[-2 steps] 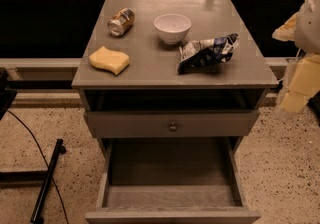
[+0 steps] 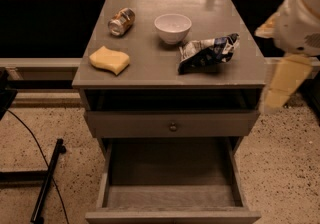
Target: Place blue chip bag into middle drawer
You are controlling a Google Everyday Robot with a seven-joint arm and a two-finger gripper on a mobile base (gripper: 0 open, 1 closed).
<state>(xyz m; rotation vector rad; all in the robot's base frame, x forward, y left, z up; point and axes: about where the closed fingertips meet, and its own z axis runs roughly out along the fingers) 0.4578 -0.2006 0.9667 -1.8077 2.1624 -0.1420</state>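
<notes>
Speckled flooring (image 2: 285,168) surrounds the grey cabinet, whose top surface (image 2: 150,75) carries four items. Below it the middle drawer (image 2: 170,178) stands pulled well out, its plank floor bare and open from above. Over it, the drawer front (image 2: 130,124) is closed, with its knob (image 2: 173,127) centred.

At the right edge of the view is the robot arm (image 2: 300,23). Finding: against a moment ago it has shifted slightly inward, toward the cabinet's right side. The framing and everything on the surface are unchanged. Off the arm hangs the gripper (image 2: 277,95), beside the cabinet's right flank, above surface level and apart from every item. It is spread.

On the right half of the surface, toward the front edge, lies the blue chip bag (image 2: 207,53), crumpled. It is near the white bowl (image 2: 172,27) but, as far as I can judge, not touching it. At front left sits the yellow sponge block (image 2: 109,59); at back left, the can (image 2: 121,21) lies on its side.

Assessment: the task is at the approach stage, with the bag not yet grasped and the drawer ready to receive it. I read the inward shift as closing on the bag, the item nearest the arm. The next move calls for keeping the gripper above the surface and crossing to the bag, clear of the bowl. Risk: crumpled foil may slip or buckle under the grasp.
</notes>
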